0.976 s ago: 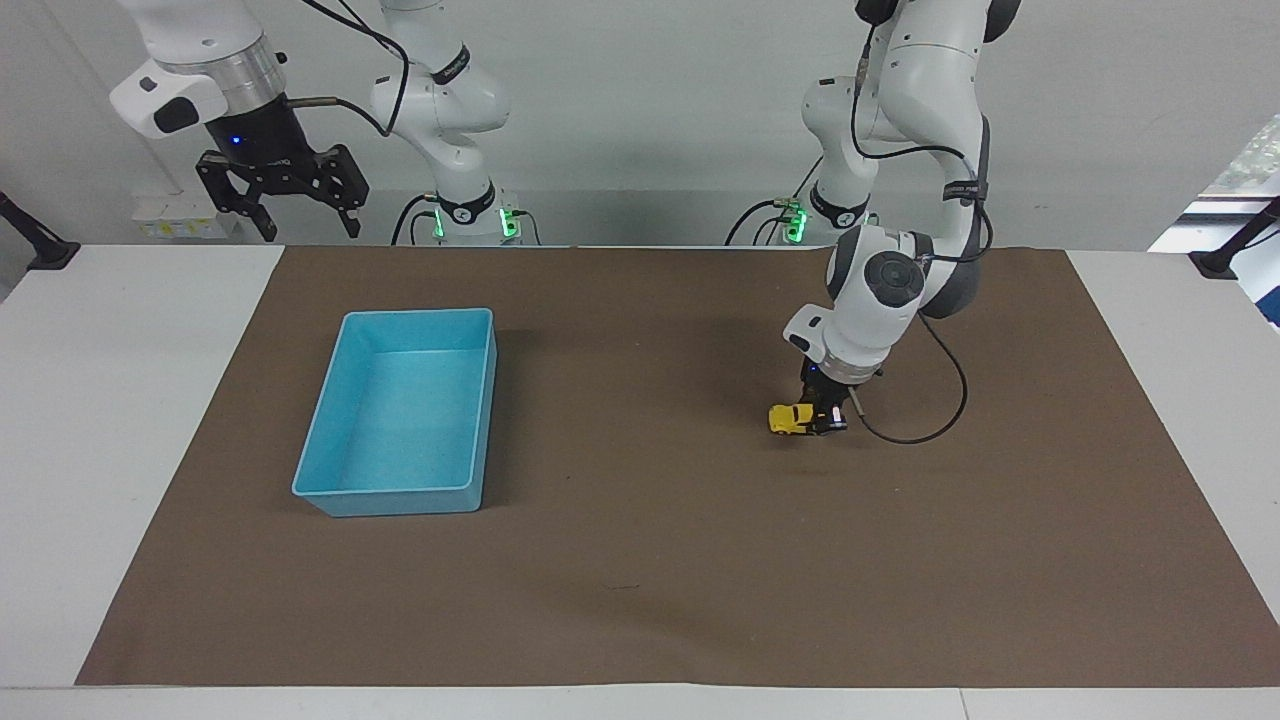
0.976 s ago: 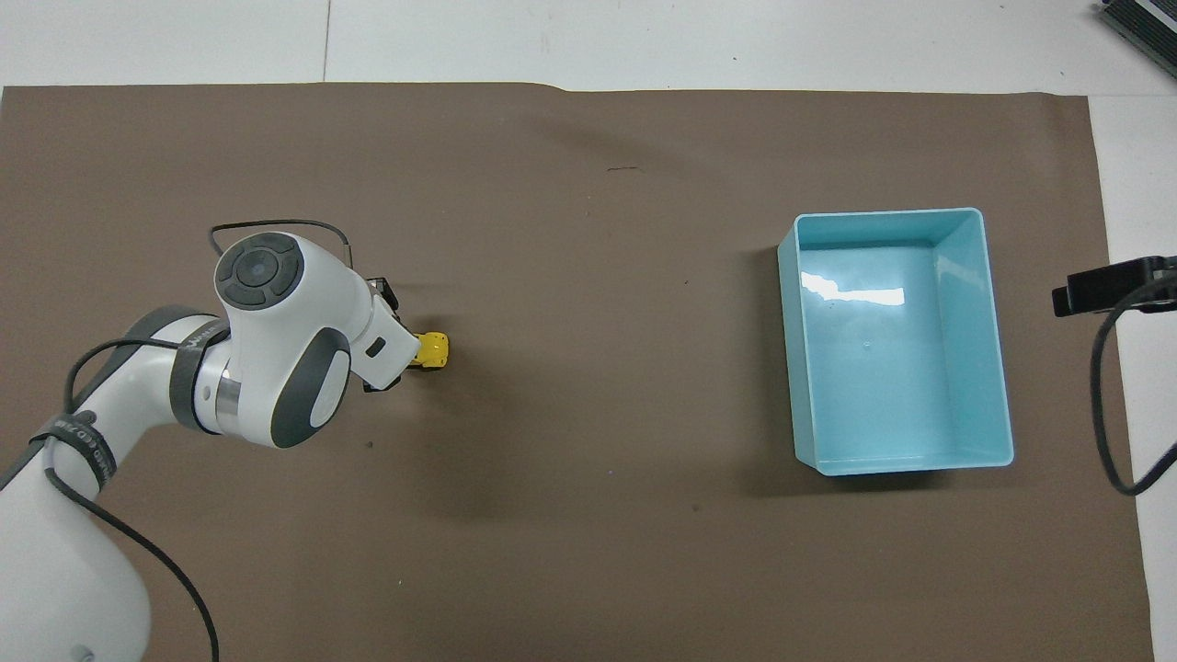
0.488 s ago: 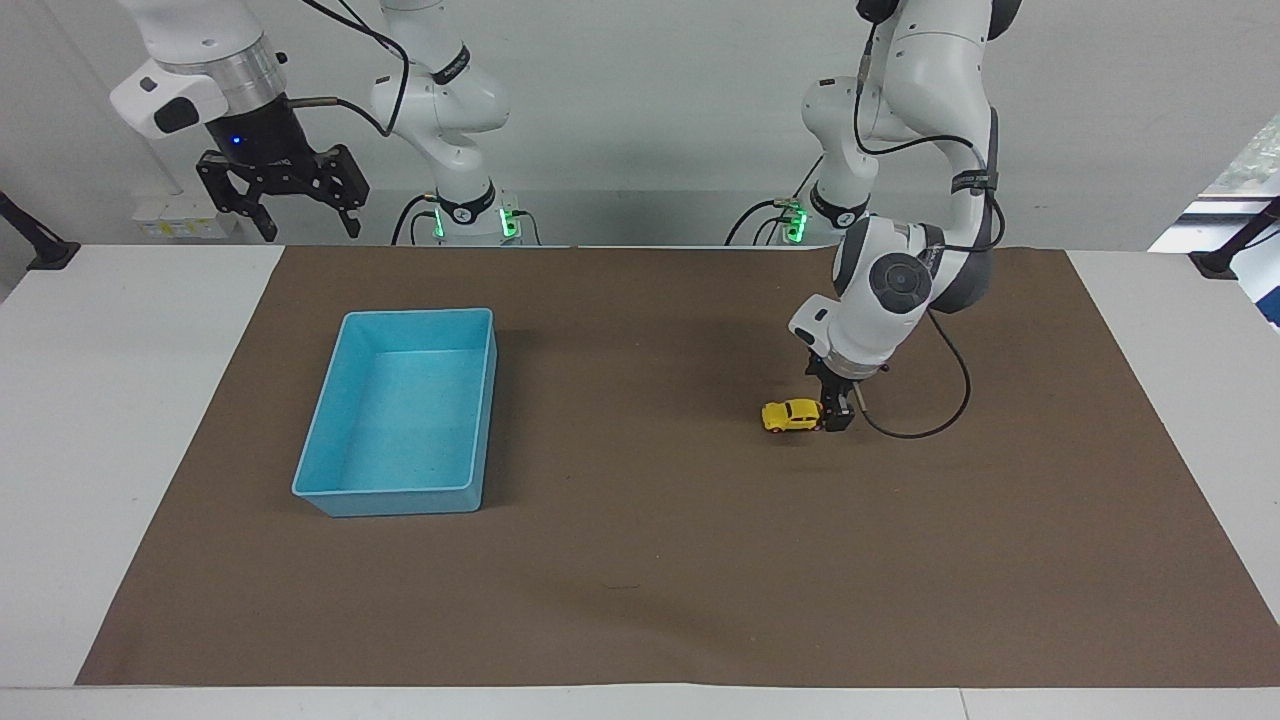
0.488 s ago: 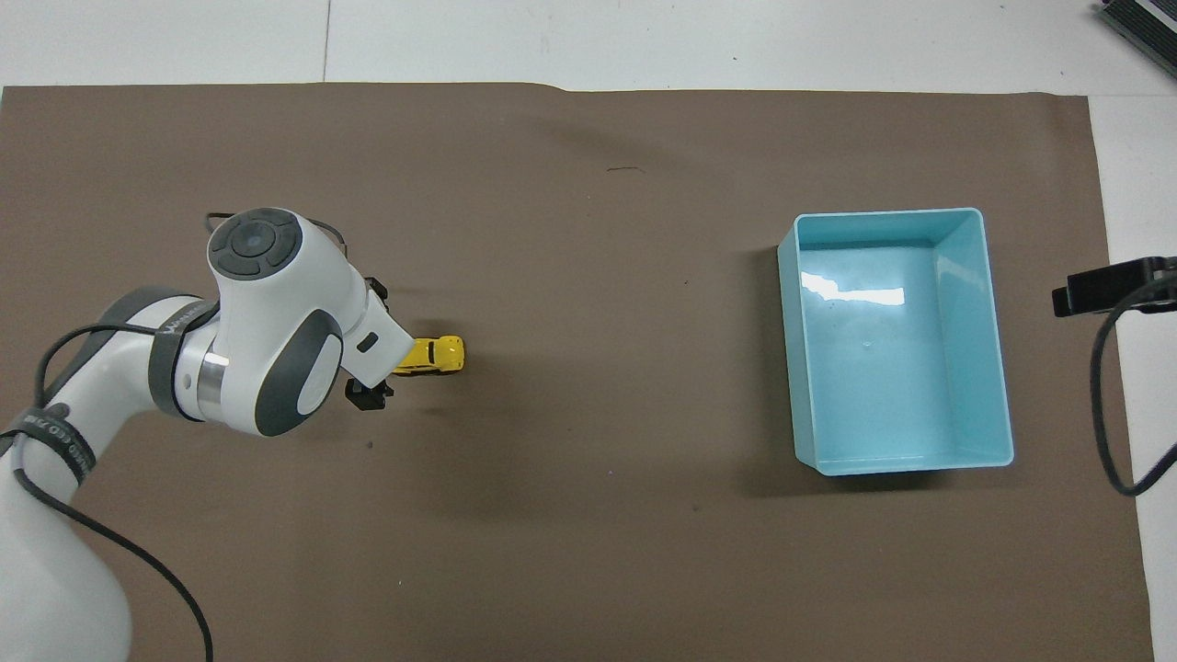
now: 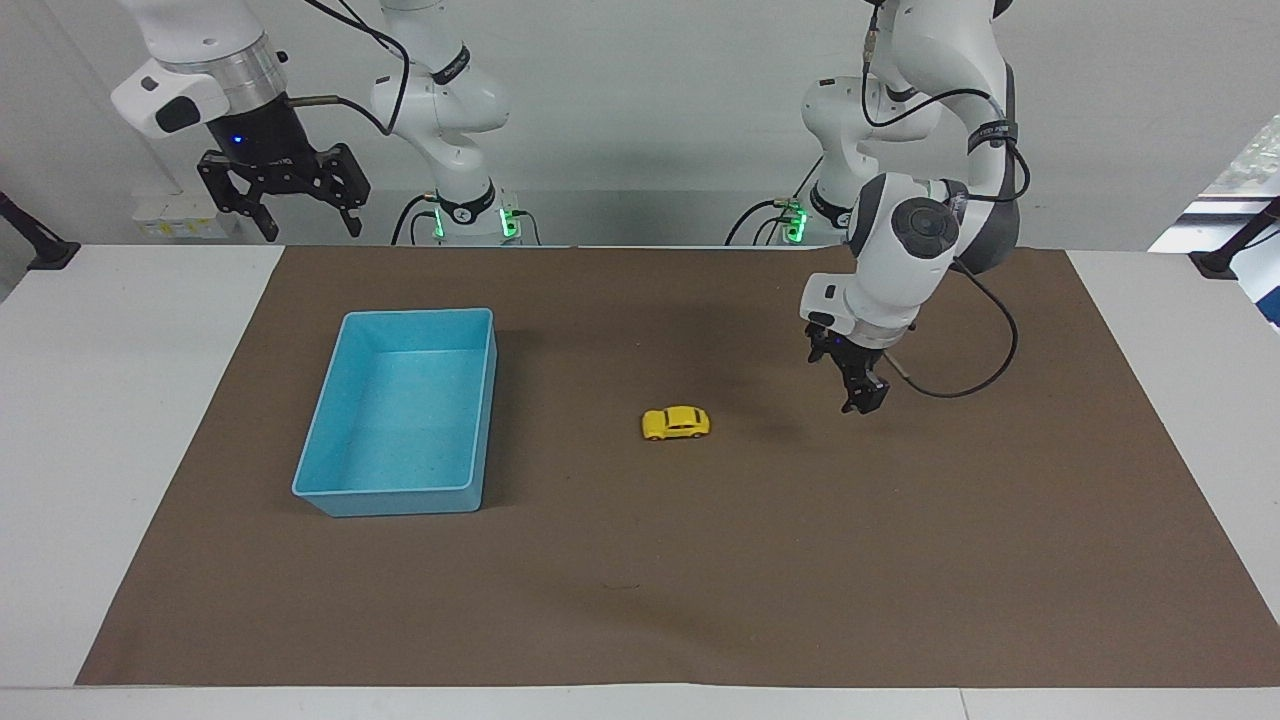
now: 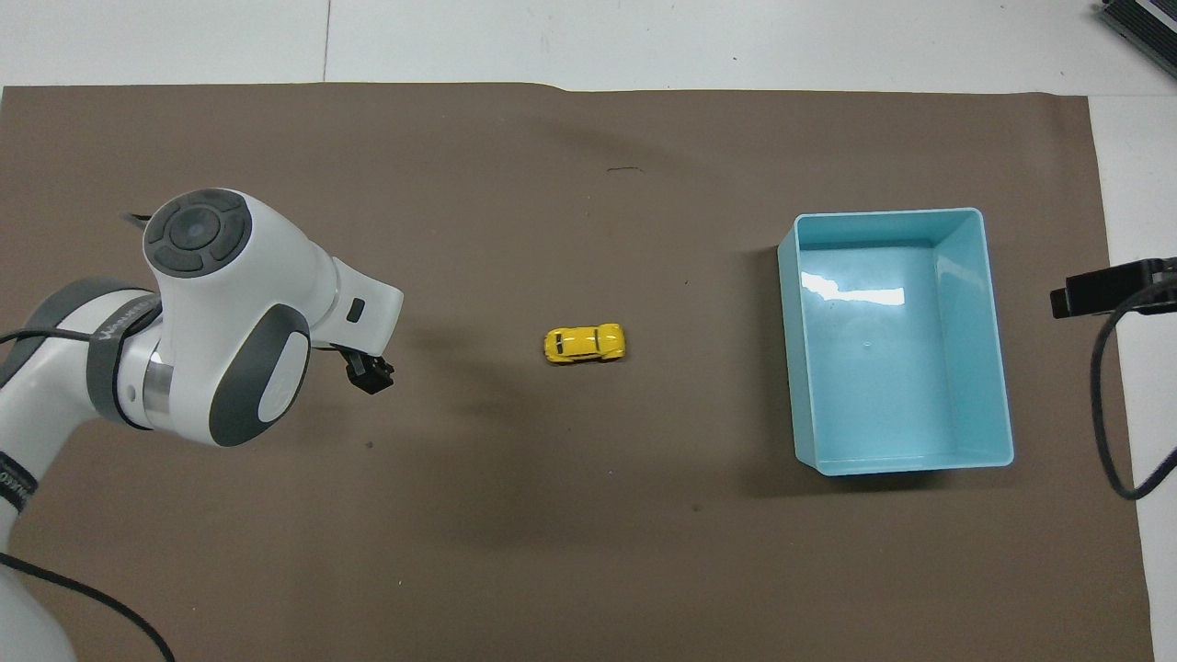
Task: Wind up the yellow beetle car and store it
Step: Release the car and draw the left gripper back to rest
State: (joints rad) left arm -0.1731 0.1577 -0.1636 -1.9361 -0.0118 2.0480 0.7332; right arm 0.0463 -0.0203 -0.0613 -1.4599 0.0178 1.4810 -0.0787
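Observation:
The yellow beetle car (image 5: pixel 676 423) stands on its wheels on the brown mat, alone, between the blue bin (image 5: pixel 395 500) and my left gripper; it also shows in the overhead view (image 6: pixel 585 343). My left gripper (image 5: pixel 862 400) hangs above the mat, toward the left arm's end from the car, open and empty; in the overhead view only its tip (image 6: pixel 371 375) shows under the wrist. My right gripper (image 5: pixel 290 215) waits raised above the table's edge at the right arm's end, open and empty. The bin (image 6: pixel 788 349) is empty.
The brown mat (image 5: pixel 640 600) covers most of the white table. A black cable (image 5: pixel 960 385) loops from the left wrist. The right gripper's edge and cable show at the overhead view's side (image 6: pixel 1103 287).
The left gripper let go of the car and rose away toward the robots. The car has rolled across the mat toward the bin.

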